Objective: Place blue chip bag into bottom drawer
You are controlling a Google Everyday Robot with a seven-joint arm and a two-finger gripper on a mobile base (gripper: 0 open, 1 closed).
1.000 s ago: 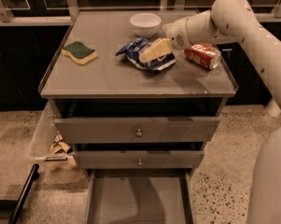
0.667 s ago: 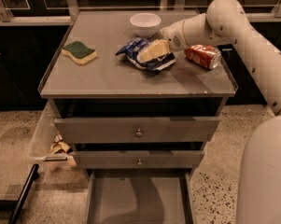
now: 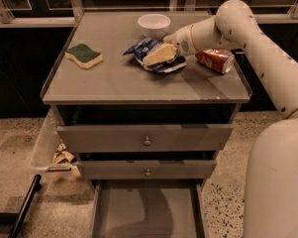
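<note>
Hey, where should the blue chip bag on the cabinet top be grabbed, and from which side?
Probably its crumpled, raised middle, from the right at a low slant: the blue chip bag lies flat on the cabinet top, so its edges offer little to pinch. The gripper sits over that middle, arm reaching in from the side of the red can.

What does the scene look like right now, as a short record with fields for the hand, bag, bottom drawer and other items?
hand: on the bag, above the cabinet top
bag: blue, crumpled, lying on the top, in front of the bowl
bottom drawer: pulled out, bag not in it
can: red, on its side, beside the bag
sponge: on the top, on the bag's other side
</note>
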